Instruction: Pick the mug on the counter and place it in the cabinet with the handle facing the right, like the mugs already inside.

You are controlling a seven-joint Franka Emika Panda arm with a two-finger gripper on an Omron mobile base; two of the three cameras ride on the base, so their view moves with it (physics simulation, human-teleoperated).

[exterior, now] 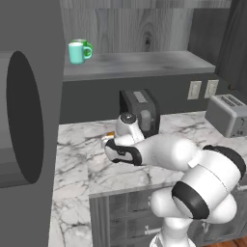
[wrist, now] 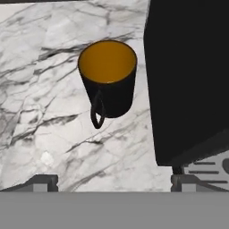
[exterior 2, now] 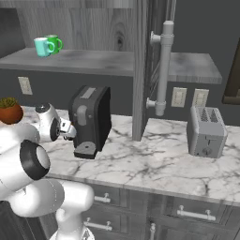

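Observation:
The mug (wrist: 107,78) stands upright on the counter (wrist: 40,67), black outside and orange inside. In the hand view its loop handle (wrist: 97,112) points toward the bottom of the picture. My gripper (wrist: 114,183) hovers above it, open, with nothing between its fingertips (wrist: 42,182). In the base views the gripper (exterior: 108,143) (exterior 2: 71,132) hangs low over the counter (exterior: 79,164), just left of the coffee machine. The cabinet (exterior: 140,62) (exterior 2: 84,61) is an open grey shelf above, holding a mint-teal mug (exterior: 76,52) (exterior 2: 43,47) and a green mug (exterior: 87,46) (exterior 2: 56,43).
A black coffee machine (exterior: 140,110) (exterior 2: 91,117) (wrist: 188,76) stands right beside the mug. A silver toaster (exterior: 226,115) (exterior 2: 206,131) sits at the right. A potted plant (exterior 2: 9,111) is at the far left. An open cabinet door with a bar handle (exterior 2: 164,70) hangs mid-scene.

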